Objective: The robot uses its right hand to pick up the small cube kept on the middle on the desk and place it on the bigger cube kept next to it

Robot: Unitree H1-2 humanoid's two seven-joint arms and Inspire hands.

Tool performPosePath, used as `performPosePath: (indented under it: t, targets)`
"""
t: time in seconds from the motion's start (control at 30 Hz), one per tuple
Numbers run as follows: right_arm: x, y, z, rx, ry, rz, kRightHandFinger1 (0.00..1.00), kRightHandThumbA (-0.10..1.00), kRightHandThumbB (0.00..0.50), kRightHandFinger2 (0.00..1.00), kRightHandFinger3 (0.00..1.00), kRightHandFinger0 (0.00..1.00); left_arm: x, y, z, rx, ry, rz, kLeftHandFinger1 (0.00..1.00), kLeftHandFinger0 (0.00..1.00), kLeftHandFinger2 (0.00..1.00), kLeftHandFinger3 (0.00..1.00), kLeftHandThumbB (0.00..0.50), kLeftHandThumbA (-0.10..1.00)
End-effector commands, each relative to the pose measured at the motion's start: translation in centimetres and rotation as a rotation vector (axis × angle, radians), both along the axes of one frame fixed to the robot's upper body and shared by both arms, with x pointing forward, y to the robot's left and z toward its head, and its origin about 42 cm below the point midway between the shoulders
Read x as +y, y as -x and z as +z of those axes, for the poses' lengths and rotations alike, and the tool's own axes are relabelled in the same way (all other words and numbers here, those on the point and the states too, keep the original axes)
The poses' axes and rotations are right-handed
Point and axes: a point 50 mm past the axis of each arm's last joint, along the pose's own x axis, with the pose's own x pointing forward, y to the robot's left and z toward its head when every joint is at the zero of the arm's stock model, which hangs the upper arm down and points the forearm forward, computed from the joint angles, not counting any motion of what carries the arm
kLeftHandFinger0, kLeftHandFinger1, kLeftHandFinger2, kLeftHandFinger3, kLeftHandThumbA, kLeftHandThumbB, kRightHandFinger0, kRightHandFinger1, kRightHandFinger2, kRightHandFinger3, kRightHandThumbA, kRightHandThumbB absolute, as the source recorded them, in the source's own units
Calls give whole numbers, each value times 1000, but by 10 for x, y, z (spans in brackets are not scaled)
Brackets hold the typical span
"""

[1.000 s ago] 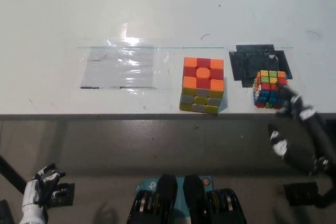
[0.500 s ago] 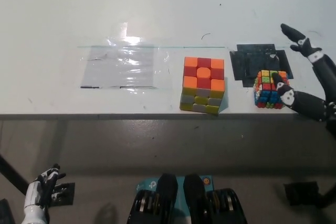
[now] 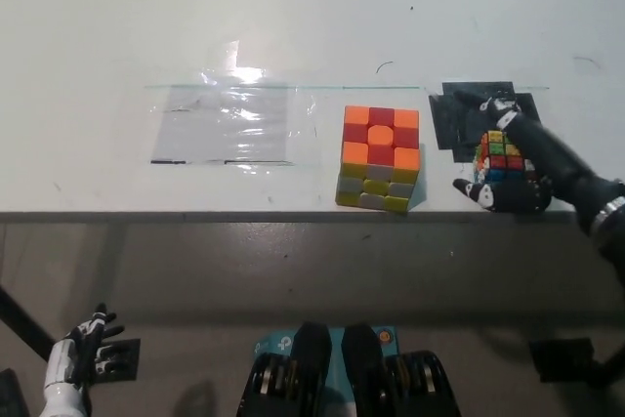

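Multicoloured small cube [image 3: 502, 155] sits wrapped by black right hand [image 3: 513, 168] on desk [image 3: 293, 26].

The small cube [image 3: 501, 158] is a multicoloured puzzle cube with red, green, yellow and orange tiles. It sits upright on the worktop to the right of the big cube, apart from it, partly covered. The big cube [image 3: 378, 158] stands flat near the worktop's front edge, its top orange and red, its front face yellow and grey.

Right hand [image 3: 518, 168] around small cube [image 3: 501, 155]
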Motion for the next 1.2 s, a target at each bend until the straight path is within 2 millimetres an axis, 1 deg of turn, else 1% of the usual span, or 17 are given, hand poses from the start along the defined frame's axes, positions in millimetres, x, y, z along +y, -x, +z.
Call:
performPosePath:
  t: [0.0,0.03,0.17,0.2,0.4,0.43,0.47,0.6,0.67,0.73,0.8,0.87,0.9,0.97,1.1,1.13,1.17]
  targets:
    - [5,-17,17,-89,29,51,1000,631,500,1000,1000,1000,7,-10,12,-47,-20,-4,500,452,580,573,106,708]
    - [1,-22,15,-88,29,42,1000,621,500,1000,1000,1000,7,-11,11,-45,-22,0,495,443,570,561,97,718]
    - [-8,-30,14,-87,32,22,1000,619,499,1000,1000,1000,8,-11,13,-55,-12,-1,485,447,549,537,102,730]
    - [-10,-30,13,-85,34,18,1000,601,489,1000,1000,1000,8,-11,13,-52,-7,3,485,451,550,541,108,729]
    - [-20,-29,10,-93,73,16,1000,582,493,1000,1000,1000,8,-9,12,-48,-13,8,467,421,534,524,100,765]
    - [-26,-29,11,-107,80,15,1000,603,498,1000,1000,1000,8,-9,12,-53,-14,3,469,419,541,511,99,775]
    - [-27,-28,12,-109,83,16,1000,607,498,1000,1000,1000,8,-9,12,-52,-14,7,466,416,539,506,99,776]
    - [-30,-27,20,-117,77,19,1000,591,496,1000,1000,1000,7,-9,10,-54,0,16,426,392,502,464,106,761]
    - [-29,-28,24,-133,75,30,1000,582,490,1000,1000,1000,6,-8,9,-58,4,17,410,369,488,438,98,758]
    - [-26,-26,27,-146,73,40,1000,584,491,1000,1000,1000,5,-9,10,-46,-5,17,395,335,504,470,81,769]
    - [-25,-25,28,-150,70,44,1000,583,490,1000,1000,1000,6,-8,10,-47,-5,16,392,336,497,476,85,765]
    - [-24,-25,27,-152,75,47,1000,591,488,1000,1000,1000,6,-7,11,-50,-2,14,416,368,507,493,83,773]
    - [-23,-25,27,-156,87,47,1000,602,489,1000,1000,1000,6,-7,11,-54,-2,12,416,373,496,474,78,772]
    - [-24,-25,27,-157,94,44,1000,580,481,1000,1000,1000,8,-8,12,-59,-1,12,435,398,508,476,95,775]
    - [-26,-25,25,-146,103,42,1000,580,483,1000,1000,1000,7,-11,13,-58,-11,6,414,371,481,452,112,815]
    - [-27,-24,22,-140,102,40,1000,584,483,1000,1000,1000,8,-13,14,-59,-11,7,414,371,478,444,126,816]
    - [-27,-24,19,-129,107,39,1000,576,479,1000,1000,1000,7,-13,15,-58,-7,11,429,382,497,446,125,818]
